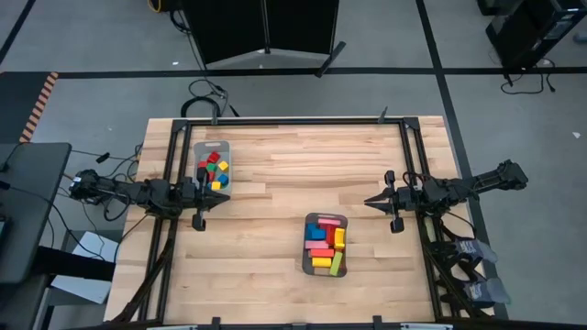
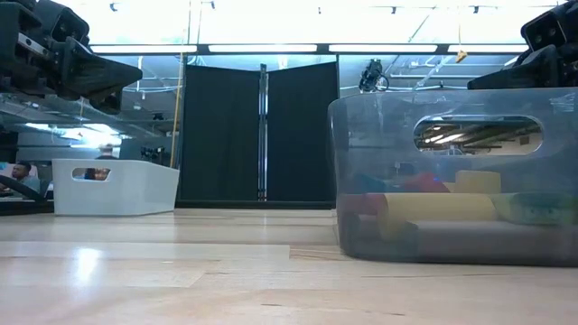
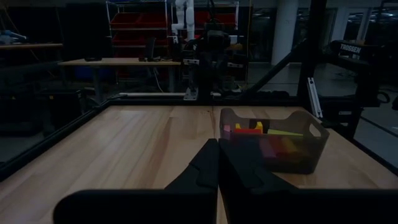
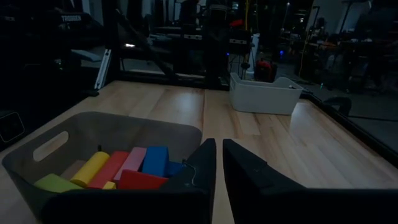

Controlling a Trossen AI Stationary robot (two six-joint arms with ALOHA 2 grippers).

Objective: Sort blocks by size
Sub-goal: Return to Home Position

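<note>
When looking straight down, find the left hand [image 1: 224,194] at the left side of the surface [image 1: 275,174], closed to a point, gripping nothing, aimed inward over or just beside one short end of the left tray [image 1: 212,146]; find the right hand [image 1: 370,201] at the right side, likewise pressed shut and empty, aimed inward, apart from both trays; note the small cubes [image 1: 213,169], red, green, yellow and blue, heaped in that left tray; note the long bars [image 1: 323,246], pink, blue, red, yellow and green, packed side by side in the middle tray [image 1: 326,217], nearer the right hand than the left.

Through the left wrist view, see the left hand shut tight, its two dark halves touching along their length, with the middle tray and its bars ahead on the wood; through the right wrist view, see the right hand nearly sealed, only a thin slit showing, long bars close beneath, left tray pale and farther off.

At surface height, see the middle tray large and translucent in the foreground, bars dim inside; left tray small, far off at the left.
</note>
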